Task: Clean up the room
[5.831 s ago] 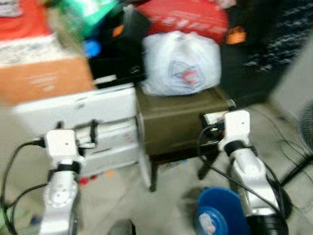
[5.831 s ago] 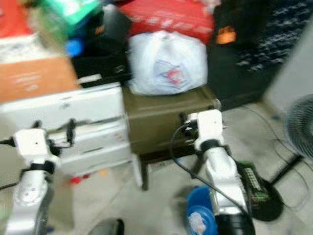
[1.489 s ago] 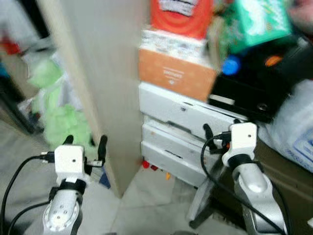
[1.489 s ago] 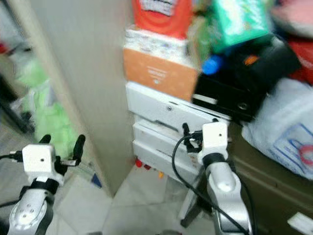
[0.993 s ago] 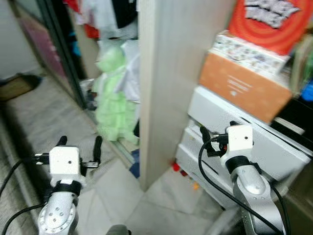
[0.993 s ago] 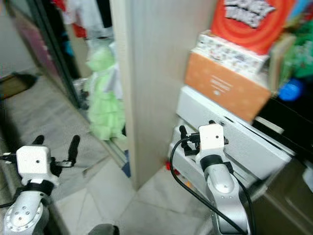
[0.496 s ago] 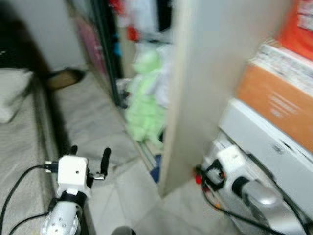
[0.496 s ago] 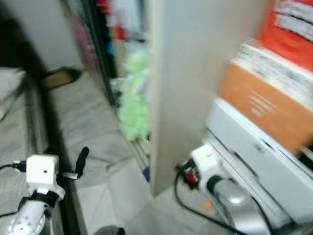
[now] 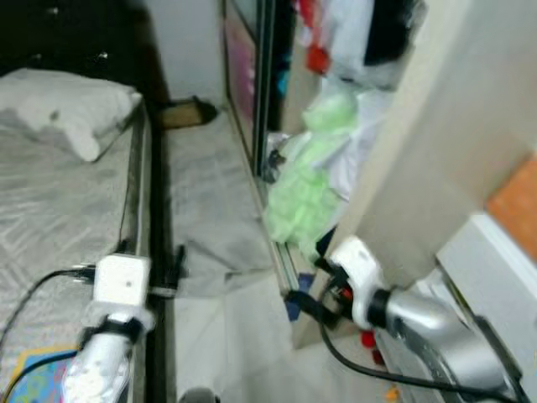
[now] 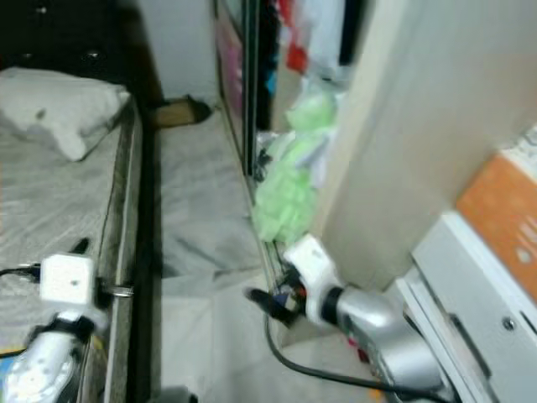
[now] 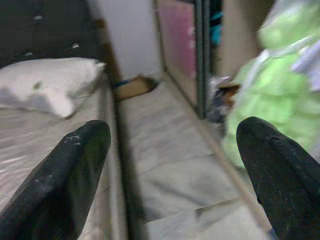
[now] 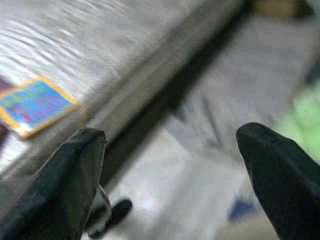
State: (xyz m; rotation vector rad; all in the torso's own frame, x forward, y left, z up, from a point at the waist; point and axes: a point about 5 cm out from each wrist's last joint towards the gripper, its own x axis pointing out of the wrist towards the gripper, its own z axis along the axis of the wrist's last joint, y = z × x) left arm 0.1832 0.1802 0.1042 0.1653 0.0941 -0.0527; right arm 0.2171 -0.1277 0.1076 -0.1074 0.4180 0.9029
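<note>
While both arms are raised in front of the body, the head views, somewhat blurred, show a bed (image 9: 59, 193) with a grey cover and a white pillow (image 9: 71, 105) on the robot's left, a strip of grey floor (image 9: 201, 201) beside it, and a wardrobe (image 10: 394, 126) with a pale side panel on the right. Beyond the fingers of the left gripper (image 11: 170, 165), a green soft toy (image 9: 315, 189) lies at the foot of the open wardrobe, with hanging clothes (image 9: 352, 38) above it. A brown slipper (image 9: 185, 111) sits at the far end of the floor strip, near the wall. White drawers (image 10: 470, 285) and an orange box (image 10: 503, 218) stand against the panel, behind the right arm. The left gripper is held level near the bed edge, its fingers spread wide apart and holding nothing, with the floor strip lying between them. The right gripper (image 12: 170, 175) is turned across the body toward the bed, fingers also spread and empty; a colourful flat item (image 12: 35, 105) lies on the bed cover just beyond one finger.
</note>
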